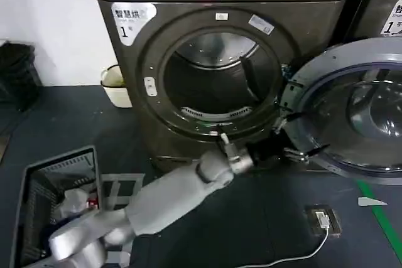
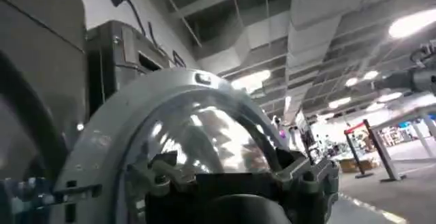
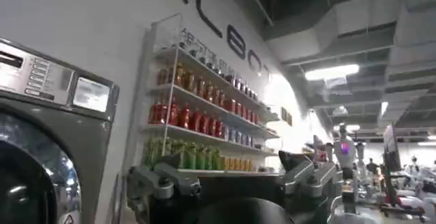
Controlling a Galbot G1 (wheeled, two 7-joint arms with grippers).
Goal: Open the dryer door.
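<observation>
The dryer [image 1: 157, 61] stands straight ahead with its steel drum [image 1: 217, 51] exposed. The dryer door [image 1: 352, 117] is swung wide to the right, grey inner face and glass bowl towards me. My left arm reaches from the lower left to the door's lower near edge, beside the hinge. There my left gripper [image 1: 300, 135] is open, fingers spread against the rim with nothing held. In the left wrist view the door [image 2: 197, 126] looms just beyond the open left gripper [image 2: 228, 171]. My right gripper [image 3: 225, 178] is open and empty, facing a shelf of bottles.
A laundry basket [image 1: 31, 186] with clothes sits at the lower left. A white bucket [image 1: 116, 86] stands beside the dryer, and a black bag [image 1: 16, 73] lies at the far left. A second machine [image 1: 383, 4] stands at the upper right. A small device with cable [image 1: 322, 219] and green tape [image 1: 377, 214] mark the floor.
</observation>
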